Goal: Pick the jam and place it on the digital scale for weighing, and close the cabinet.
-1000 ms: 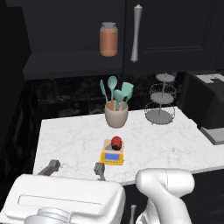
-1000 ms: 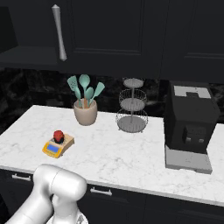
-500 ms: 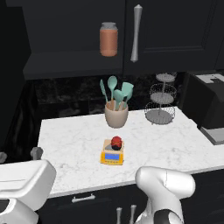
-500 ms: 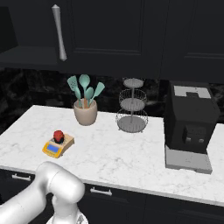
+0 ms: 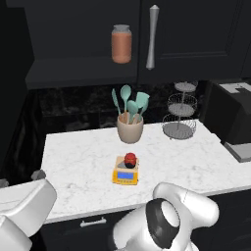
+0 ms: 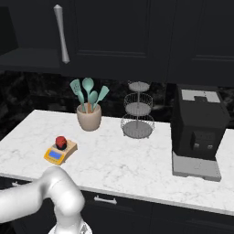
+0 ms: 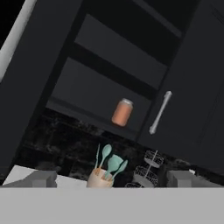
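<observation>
jam [image 5: 130,158]: upside down on the digital scale [image 5: 125,171], lid down, far end of the plate
scale: flat on the white counter [image 5: 78,166], display facing the near edge
cabinet [image 7: 105,78]: left door open, orange-brown jar [image 5: 121,43] on shelf
gripper [image 7: 113,178]: jaws wide apart, holding nothing

Jam [image 5: 130,158] on scale [image 5: 125,172], cabinet [image 7: 109,83] open

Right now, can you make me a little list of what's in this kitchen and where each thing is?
jam: tiny red jar with a dark lid, sitting on the scale
scale: flat yellow-orange digital scale, on the white marble counter
cabinet: black upper wall cabinet, left door open
shelf: tall orange-brown jar inside
gripper: two-finger gripper, open, empty, facing the cabinet
</observation>
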